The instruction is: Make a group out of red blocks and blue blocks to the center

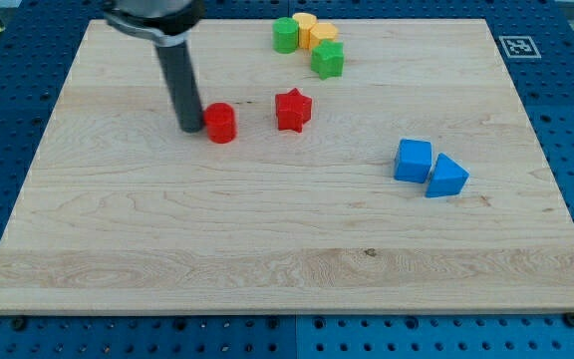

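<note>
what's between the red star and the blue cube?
Nothing. In the camera view, only bare board runs from the red star to the blue cube. My tip is beside the red cylinder, on the view's left.

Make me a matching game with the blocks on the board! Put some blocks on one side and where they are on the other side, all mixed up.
Blocks:
1. red cylinder
2. red star
3. blue cube
4. yellow block

Places:
A. at the view's top, among the green blocks
B. touching the blue triangular block
C. right beside my tip
D. alone, between the red cylinder and the green blocks

Pairs: 1-C, 2-D, 3-B, 4-A
</note>
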